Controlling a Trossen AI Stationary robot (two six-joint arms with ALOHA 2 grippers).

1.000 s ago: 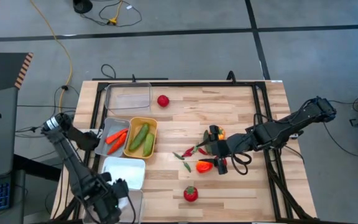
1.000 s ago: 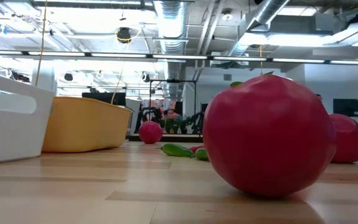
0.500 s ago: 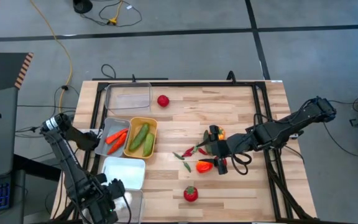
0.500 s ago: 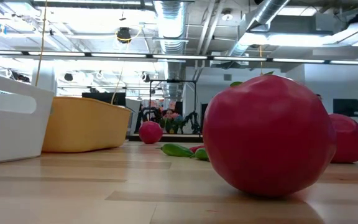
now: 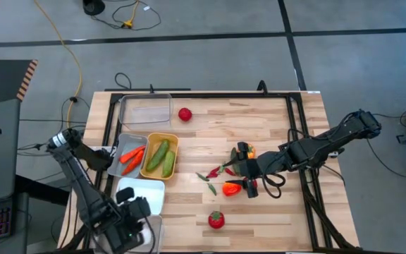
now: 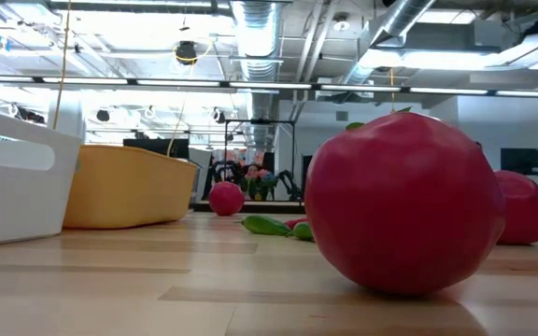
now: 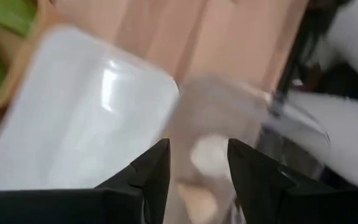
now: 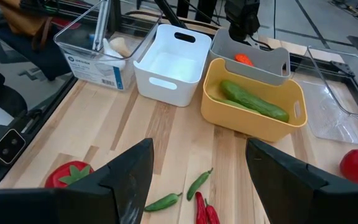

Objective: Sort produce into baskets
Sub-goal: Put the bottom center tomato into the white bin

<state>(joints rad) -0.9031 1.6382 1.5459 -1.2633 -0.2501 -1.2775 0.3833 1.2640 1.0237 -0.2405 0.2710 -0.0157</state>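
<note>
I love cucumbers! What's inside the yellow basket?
Two green cucumbers lie side by side inside the yellow basket. Its near wall hides part of its floor in the right wrist view.

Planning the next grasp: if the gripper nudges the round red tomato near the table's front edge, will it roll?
Probably. The round red tomato rests on a small patch of the flat wooden table, unblocked. Its smooth, glossy skin may slip between fingers. It looks rigid.

Wooden table (image 5: 273,212): five baskets (image 5: 159,155) at left (two clear); tomatoes (image 5: 216,219), chillies (image 5: 212,174), peppers (image 5: 232,188) centre-right.
</note>
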